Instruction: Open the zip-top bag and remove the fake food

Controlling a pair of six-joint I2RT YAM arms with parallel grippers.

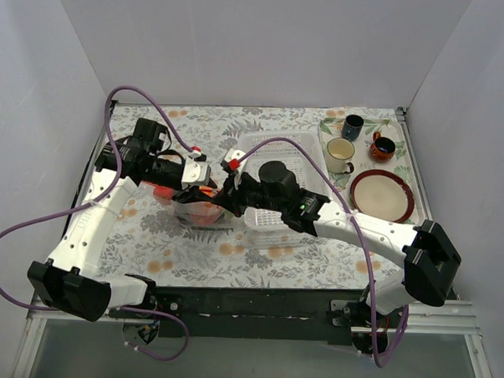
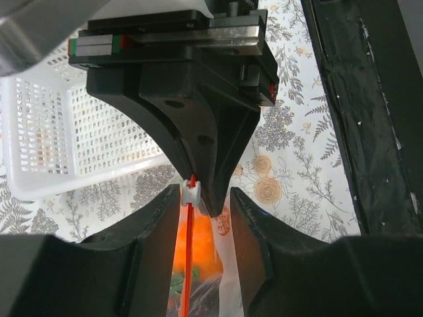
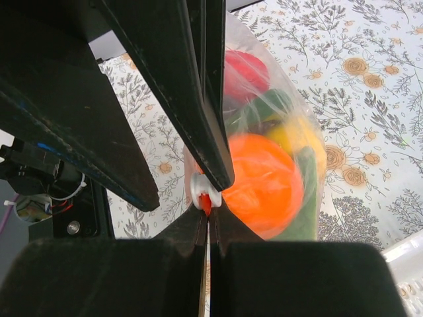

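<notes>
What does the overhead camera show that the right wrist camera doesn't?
Only the overhead view shows the mugs and the plate at the table's far right. Only the right wrist view shows the fake food up close, an orange ball foremost, and the right gripper shut on the red zip strip. Both show the zip-top bag on the floral tablecloth.

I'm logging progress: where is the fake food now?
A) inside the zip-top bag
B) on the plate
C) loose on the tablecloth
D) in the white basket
A: the right wrist view shows the fake food, orange, red, yellow and green pieces, behind the clear plastic of the zip-top bag.
</notes>
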